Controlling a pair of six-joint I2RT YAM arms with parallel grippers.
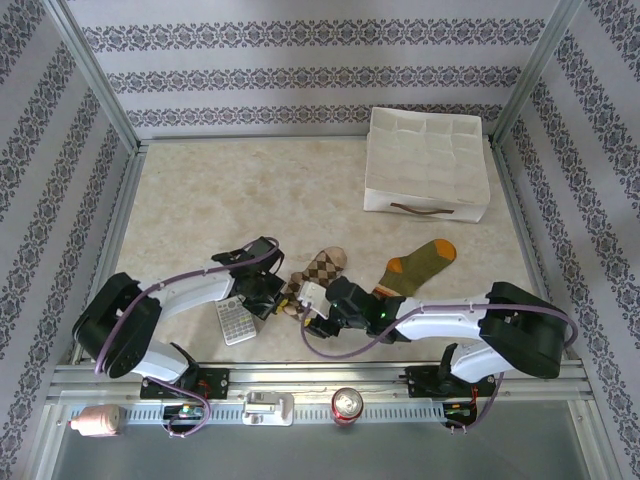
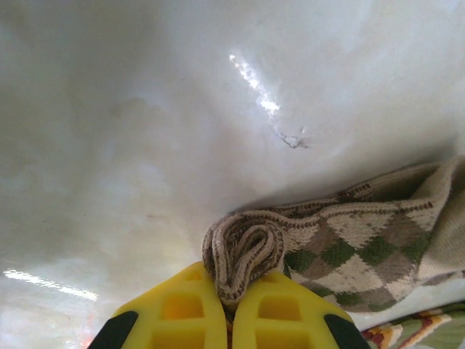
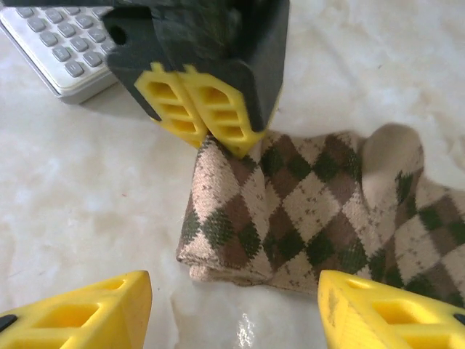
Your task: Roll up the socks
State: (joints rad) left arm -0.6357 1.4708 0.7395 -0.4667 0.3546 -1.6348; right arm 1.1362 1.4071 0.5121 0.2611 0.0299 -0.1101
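Calculator (image 1: 236, 322) lies at seven o'clock on the table (image 1: 200, 220), just beside the left claw (image 2: 232, 282), which pinches a bunched edge of the argyle sock (image 3: 305, 211). Right claw (image 3: 232, 294) stands wide astride its folded end. Green sock (image 1: 420, 265) lies at four o'clock, box (image 1: 428, 160) at one

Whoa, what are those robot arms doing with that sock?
The left gripper has its jaws shut on the bunched-up end of the brown and beige argyle fabric sock on the pale table. The right gripper hovers at the same sock, jaws open. The olive green fabric sock with the orange toe lies off to the right, with nothing gripping it. A grey calculator sits nearby.
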